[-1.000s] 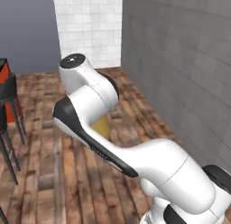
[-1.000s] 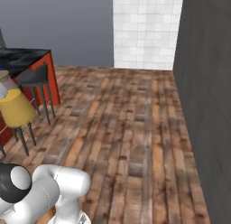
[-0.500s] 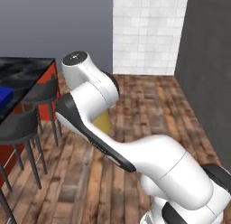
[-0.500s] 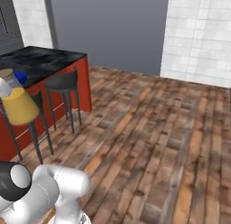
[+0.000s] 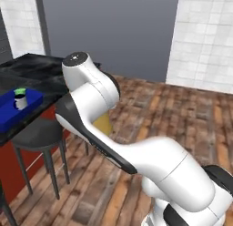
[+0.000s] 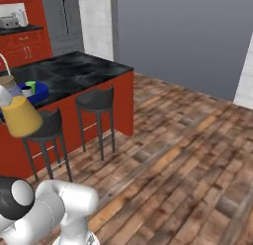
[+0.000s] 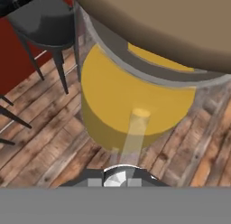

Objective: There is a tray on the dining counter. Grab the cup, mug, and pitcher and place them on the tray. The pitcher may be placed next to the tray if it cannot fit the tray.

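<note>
The mustard-yellow pitcher (image 6: 21, 116) hangs in the air over the wooden floor, tilted, with my gripper (image 6: 5, 99) shut on its top at the picture's left edge. In the hand view the pitcher (image 7: 135, 101) sits close below the hand. A sliver of the pitcher (image 5: 103, 124) peeks out behind the arm. The blue tray (image 5: 10, 115) lies on the black dining counter (image 5: 45, 74), carrying the green cup (image 5: 19, 91) and the pale mug (image 5: 19, 102). From the right, the tray (image 6: 40, 92), cup (image 6: 30, 84) and mug (image 6: 25, 91) lie beyond the pitcher on the counter (image 6: 79, 71).
Black bar stools (image 6: 96, 99) (image 6: 48, 131) stand along the counter's red base, one of them close by the arm (image 5: 36, 131). A silver faucet (image 6: 5, 61) rises at the counter's far end. Red wall cabinets with a toaster (image 6: 11, 21) lie behind. Open wooden floor (image 6: 188, 155) stretches right.
The whole picture has swung as the base moved: the dining counter, stools and tray have come into view. The pitcher stays held in the gripper throughout.
</note>
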Motion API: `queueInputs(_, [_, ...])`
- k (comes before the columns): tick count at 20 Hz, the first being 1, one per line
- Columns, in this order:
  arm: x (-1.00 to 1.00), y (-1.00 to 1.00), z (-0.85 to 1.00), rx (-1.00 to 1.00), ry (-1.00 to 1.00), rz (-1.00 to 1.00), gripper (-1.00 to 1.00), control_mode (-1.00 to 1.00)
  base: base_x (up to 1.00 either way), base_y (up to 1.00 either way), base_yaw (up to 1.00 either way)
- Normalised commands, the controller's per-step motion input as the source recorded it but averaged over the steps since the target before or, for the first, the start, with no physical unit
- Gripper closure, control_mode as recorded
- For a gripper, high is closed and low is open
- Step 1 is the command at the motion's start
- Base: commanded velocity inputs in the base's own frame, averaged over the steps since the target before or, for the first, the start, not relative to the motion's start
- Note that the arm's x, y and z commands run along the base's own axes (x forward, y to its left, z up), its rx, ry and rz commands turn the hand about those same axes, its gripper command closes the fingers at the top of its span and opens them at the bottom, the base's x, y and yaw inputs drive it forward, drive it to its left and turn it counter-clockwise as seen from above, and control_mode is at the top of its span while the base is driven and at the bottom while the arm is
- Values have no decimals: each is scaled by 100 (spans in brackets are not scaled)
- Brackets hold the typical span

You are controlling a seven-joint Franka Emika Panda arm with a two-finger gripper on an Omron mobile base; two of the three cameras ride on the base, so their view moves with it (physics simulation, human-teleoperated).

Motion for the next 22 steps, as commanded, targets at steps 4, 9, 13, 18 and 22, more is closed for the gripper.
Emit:
queueInputs(4, [0, 0, 0, 0, 0, 0, 100, 100, 100, -40, 50])
queueInputs(9, [0, 0, 0, 0, 0, 0, 100, 100, 100, -33, 42])
queueInputs(13, [0, 0, 0, 0, 0, 0, 100, 100, 90, -5, 28])
queueInputs(18, [0, 0, 0, 0, 0, 0, 100, 100, 83, 0, 33])
queueInputs(22, [0, 0, 0, 0, 0, 0, 100, 100, 67, 0, 34])
